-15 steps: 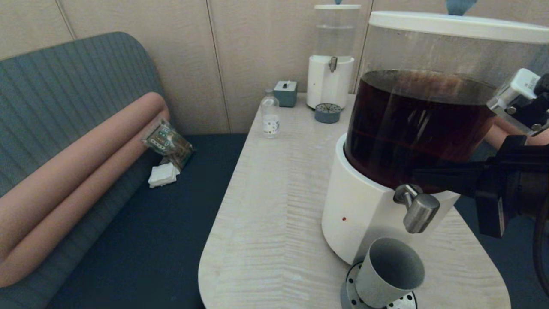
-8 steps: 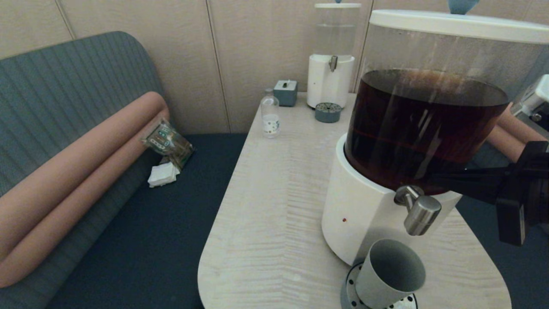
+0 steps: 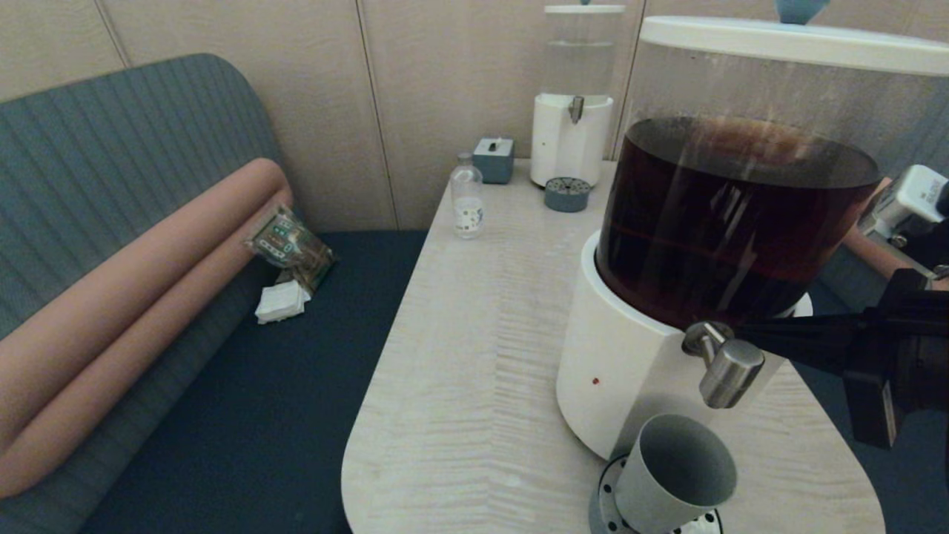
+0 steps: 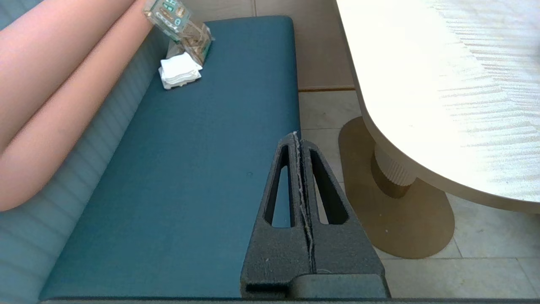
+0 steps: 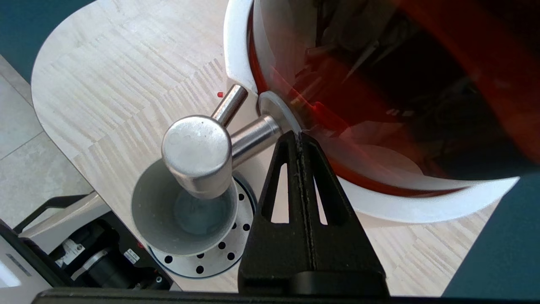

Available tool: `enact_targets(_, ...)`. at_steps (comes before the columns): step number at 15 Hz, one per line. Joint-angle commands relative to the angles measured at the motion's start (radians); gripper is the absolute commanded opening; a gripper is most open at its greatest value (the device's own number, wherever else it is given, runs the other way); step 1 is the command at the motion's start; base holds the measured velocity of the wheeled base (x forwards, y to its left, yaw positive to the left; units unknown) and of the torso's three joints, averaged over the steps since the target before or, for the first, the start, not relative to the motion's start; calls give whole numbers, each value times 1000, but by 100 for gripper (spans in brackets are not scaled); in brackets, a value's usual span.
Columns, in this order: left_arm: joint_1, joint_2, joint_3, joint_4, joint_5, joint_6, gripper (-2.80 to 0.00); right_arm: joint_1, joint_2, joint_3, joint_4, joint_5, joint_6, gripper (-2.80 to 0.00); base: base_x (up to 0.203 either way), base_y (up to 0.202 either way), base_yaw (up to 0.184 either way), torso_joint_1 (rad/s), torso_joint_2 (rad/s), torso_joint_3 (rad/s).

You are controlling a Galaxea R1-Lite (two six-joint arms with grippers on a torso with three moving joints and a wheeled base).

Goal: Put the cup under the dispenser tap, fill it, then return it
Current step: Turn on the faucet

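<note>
The grey cup point(image 3: 671, 475) stands upright on a round perforated drip tray point(image 3: 604, 504), directly below the brushed-steel tap point(image 3: 730, 371) of the large dispenser point(image 3: 630, 363) holding dark brown liquid. From above, the cup point(image 5: 152, 211) looks empty, with the tap knob point(image 5: 196, 152) over it. My right gripper point(image 3: 744, 331) reaches in from the right, shut and holding nothing. Its tip point(image 5: 298, 135) lies beside the tap's stem at the dispenser wall, above the cup. My left gripper point(image 4: 297, 137) is shut and empty, high over the blue bench seat beside the table.
At the table's far end stand a small clear bottle point(image 3: 467, 200), a grey box point(image 3: 494, 160) and a smaller clear-liquid dispenser point(image 3: 571, 141) with its own drip tray point(image 3: 567, 195). A snack packet point(image 3: 291, 245) and napkins point(image 3: 282, 302) lie on the bench. The table's pedestal point(image 4: 390, 173) is on the floor, far below my left gripper.
My right gripper has dropped lower and now sits level with the tap's stem. The cup, the dispenser and the left arm have not moved.
</note>
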Motion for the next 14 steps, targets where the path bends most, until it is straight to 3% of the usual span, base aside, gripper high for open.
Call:
enact_targets(1,0,1,0,0,1,0,-280,2,16,1,-2,1,-1,-280,0,0,0,0,0,0)
enact_targets(14,0,1,0,1,0,0,-280,55,76,4,-112,-5,-10,-280,0,0,0,0,0,0)
